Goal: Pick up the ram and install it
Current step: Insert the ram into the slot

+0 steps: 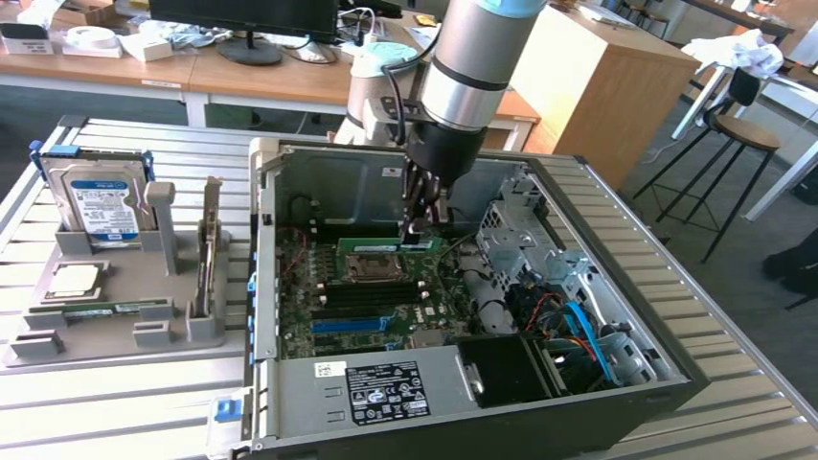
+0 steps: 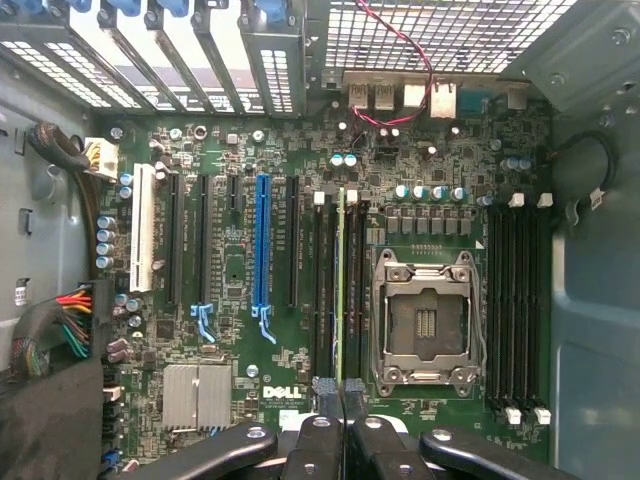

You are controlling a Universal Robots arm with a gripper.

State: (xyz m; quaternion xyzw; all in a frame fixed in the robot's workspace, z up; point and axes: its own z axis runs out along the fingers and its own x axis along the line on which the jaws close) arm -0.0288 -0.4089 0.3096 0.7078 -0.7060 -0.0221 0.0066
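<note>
I'm holding the hand (image 1: 416,233) clamped shut on the ram (image 1: 383,246) inside the open computer case (image 1: 511,426), beside the processor socket (image 2: 425,325); the gray tray (image 1: 90,350) is carrying the hard drive (image 1: 102,206).

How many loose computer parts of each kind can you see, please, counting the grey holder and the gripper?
ram stick: 2, one in the gripper, one on the grey holder
hard drive: 1
processor chip: 1
expansion card: 1
Total: 5
</note>
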